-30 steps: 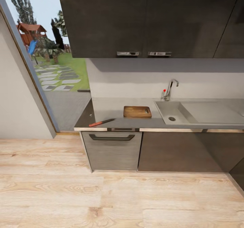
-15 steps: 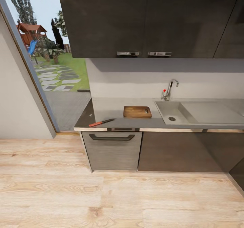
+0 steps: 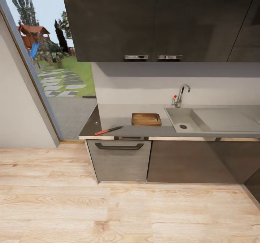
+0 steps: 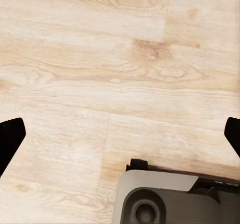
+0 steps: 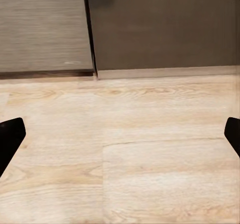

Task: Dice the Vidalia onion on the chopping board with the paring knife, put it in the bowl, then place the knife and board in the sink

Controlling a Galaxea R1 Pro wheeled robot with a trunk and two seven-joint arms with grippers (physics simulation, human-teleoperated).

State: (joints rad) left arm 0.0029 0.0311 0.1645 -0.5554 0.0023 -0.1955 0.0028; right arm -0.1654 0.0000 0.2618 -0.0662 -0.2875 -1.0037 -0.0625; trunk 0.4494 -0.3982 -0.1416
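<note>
Head view: we note the knife (image 3: 108, 130) on the counter (image 3: 119, 116) left of the sink (image 3: 187, 120), the board (image 3: 146, 119) between them, likely light, stiff, best grasped by its orange handle; both grippers (image 4: 120, 134) (image 5: 120, 134) splayed, empty.

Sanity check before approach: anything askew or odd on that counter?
Mostly tidy. The paring knife lies skewed at the countertop's front edge, apart from the chopping board. No onion visible in the sink from here.
</note>
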